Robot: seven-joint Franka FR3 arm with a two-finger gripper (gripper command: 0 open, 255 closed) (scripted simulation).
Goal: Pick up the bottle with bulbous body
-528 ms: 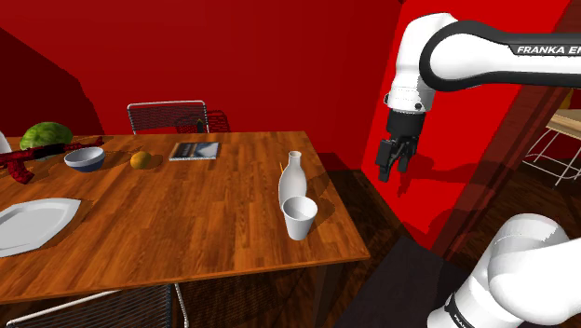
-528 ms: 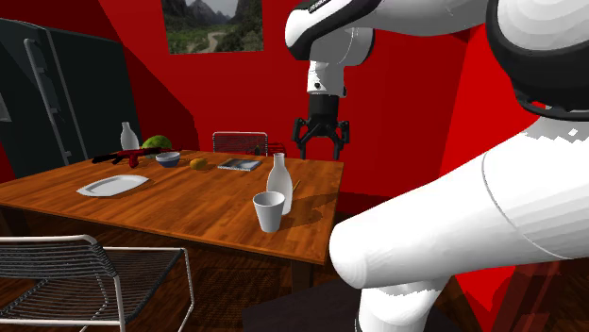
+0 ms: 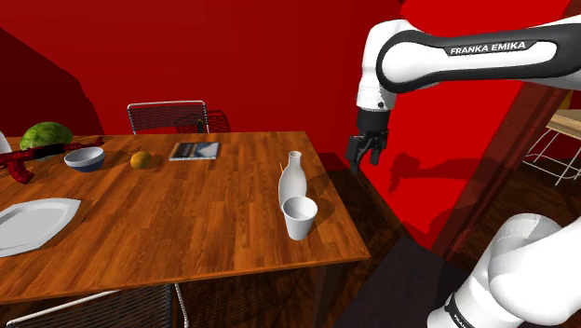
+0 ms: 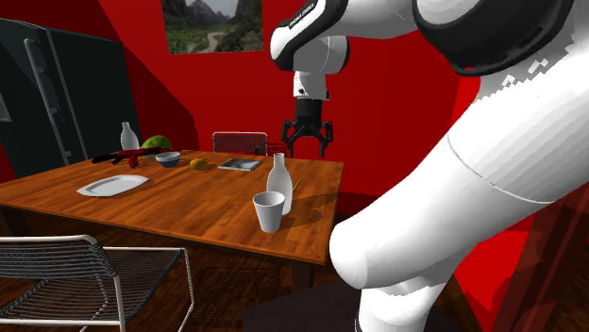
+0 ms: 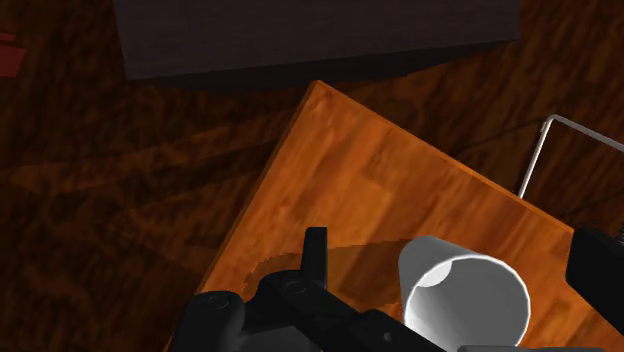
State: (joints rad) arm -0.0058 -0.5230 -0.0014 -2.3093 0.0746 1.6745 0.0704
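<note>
A white bottle (image 3: 292, 181) with a narrow neck and wide rounded body stands upright near the table's right end in the shoulder view, also white bottle (image 4: 277, 179). A white cup (image 3: 299, 217) stands just in front of it, apart. My black gripper (image 3: 363, 160) hangs open in the air, above and to the right of the bottle, holding nothing. In the second exterior view the gripper (image 4: 305, 151) shows its fingers spread, above the bottle. In the wrist view the gripper (image 5: 452, 242) looks down on the cup (image 5: 465, 300) and the table's corner.
The wooden table (image 3: 186, 224) also carries a plate (image 3: 33, 224), a blue bowl (image 3: 84, 158), an orange fruit (image 3: 141, 159), a book (image 3: 195, 150), a melon (image 3: 47, 134) and a second white bottle (image 4: 129, 137). Wire chairs (image 3: 168, 116) stand at its far and near sides. Red walls close behind.
The arm has swung towards the shoulder view's left, bringing the open gripper closer to the table's end and the bottle. Nothing on the table has moved.
</note>
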